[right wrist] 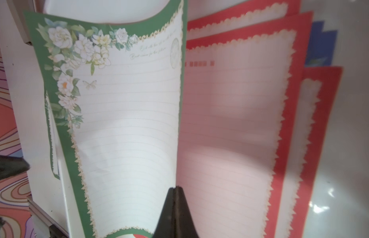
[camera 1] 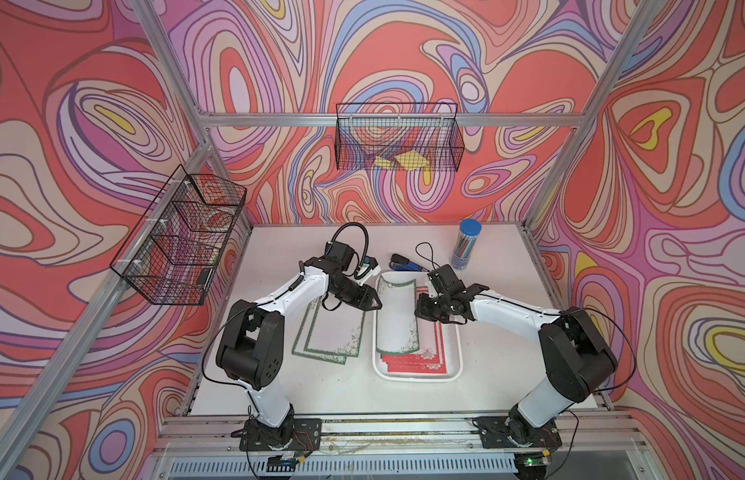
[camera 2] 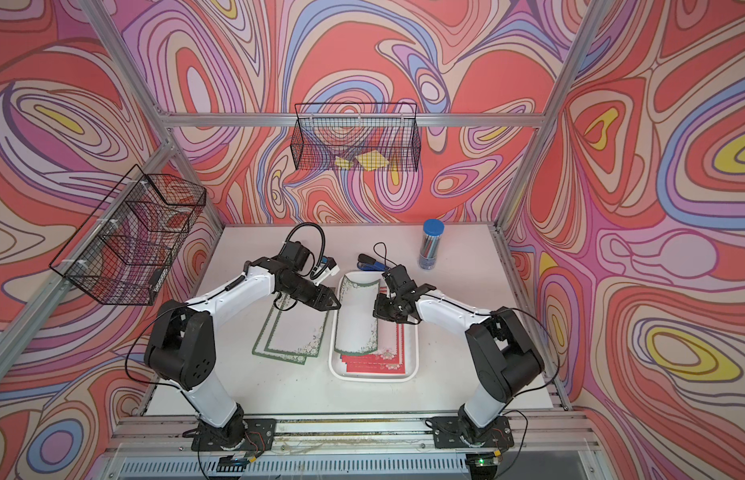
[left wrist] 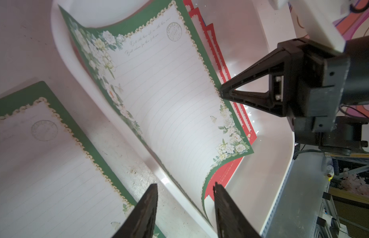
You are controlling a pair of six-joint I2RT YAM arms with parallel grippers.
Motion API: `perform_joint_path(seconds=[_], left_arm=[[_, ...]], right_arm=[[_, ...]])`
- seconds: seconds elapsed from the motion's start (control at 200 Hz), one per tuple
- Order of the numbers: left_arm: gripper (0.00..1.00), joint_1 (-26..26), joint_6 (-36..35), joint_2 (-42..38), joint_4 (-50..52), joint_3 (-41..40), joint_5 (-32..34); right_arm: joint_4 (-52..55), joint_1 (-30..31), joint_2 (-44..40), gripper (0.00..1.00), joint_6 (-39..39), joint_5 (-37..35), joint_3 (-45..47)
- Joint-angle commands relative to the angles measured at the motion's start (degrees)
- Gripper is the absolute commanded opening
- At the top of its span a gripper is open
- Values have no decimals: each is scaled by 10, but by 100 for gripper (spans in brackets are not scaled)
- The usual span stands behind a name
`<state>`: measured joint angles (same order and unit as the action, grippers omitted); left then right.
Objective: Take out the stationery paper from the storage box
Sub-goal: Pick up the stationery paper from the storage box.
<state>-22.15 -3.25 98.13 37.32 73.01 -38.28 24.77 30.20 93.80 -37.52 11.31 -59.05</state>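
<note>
The table [camera 1: 487, 374] bears the storage box [camera 1: 416, 377] under the right gripper [camera 1: 420, 309]. Green-bordered sheets [camera 1: 329, 336] lie beside the left gripper [camera 1: 377, 305], a stapler [camera 1: 406, 264] beyond.

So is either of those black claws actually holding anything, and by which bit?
Yes: the right gripper pinches the curled green-bordered letter sheet midway along one long edge. The left gripper is open, empty.

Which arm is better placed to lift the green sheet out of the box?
Right. The right gripper is shut on the green sheet, curling it off the red sheets; the left gripper hangs open, empty, by the box.
</note>
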Motion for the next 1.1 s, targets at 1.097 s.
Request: perform_joint_path(seconds=[1.097], left_arm=[[52, -9, 327, -173, -491, -201, -10]], right_arm=[[321, 36, -128, 0, 275, -324, -287]])
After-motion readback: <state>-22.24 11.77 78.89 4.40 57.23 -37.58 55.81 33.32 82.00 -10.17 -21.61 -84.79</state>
